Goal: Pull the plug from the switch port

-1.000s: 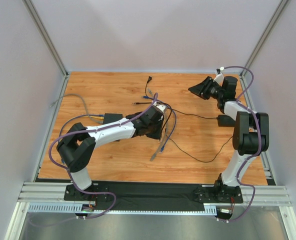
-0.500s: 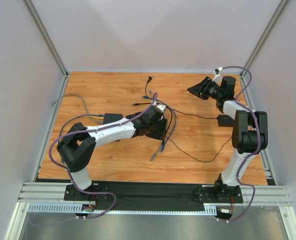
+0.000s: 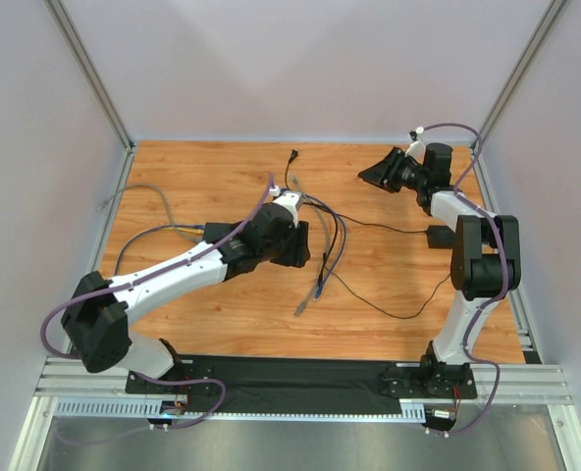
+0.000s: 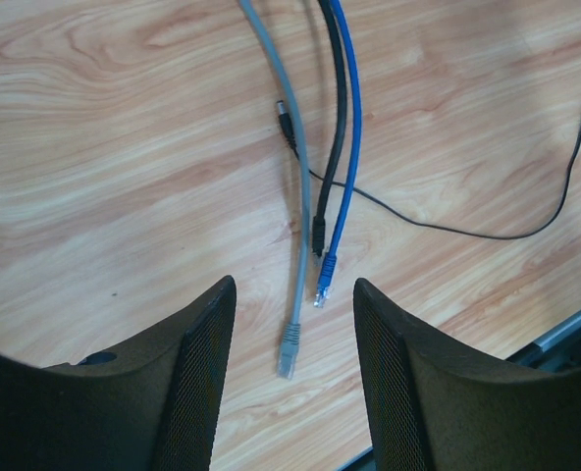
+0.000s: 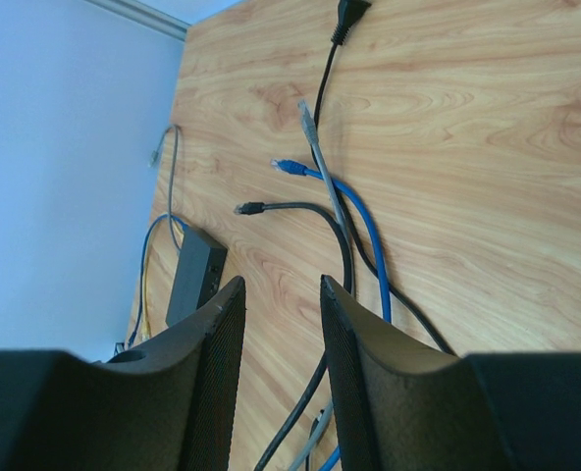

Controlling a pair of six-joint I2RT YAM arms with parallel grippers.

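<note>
The switch [image 3: 215, 232] is a flat black box, partly under my left arm; the right wrist view shows the switch [image 5: 194, 277] with blue and yellow cables at its far end. My left gripper [image 3: 300, 257] hangs open just right of it, holding nothing. In the left wrist view the left gripper [image 4: 292, 289] frames three loose cable ends on the wood: a grey plug [image 4: 289, 358], a blue plug [image 4: 323, 289] and a black plug [image 4: 318, 235]. My right gripper [image 3: 367, 177] is raised at the back right, open and empty; the right gripper [image 5: 281, 287] faces the switch.
A small black adapter brick [image 3: 438, 236] lies at the right, its thin black wire [image 3: 389, 312] looping across the table. Loose grey, blue and black cables [image 3: 330, 240] cross the middle. A black power plug [image 3: 292, 155] lies near the back edge. Walls close in the table.
My left gripper went from shut to open, and the left arm lifted, shifting the gripper slightly left and back. The right gripper drifted a little left.
</note>
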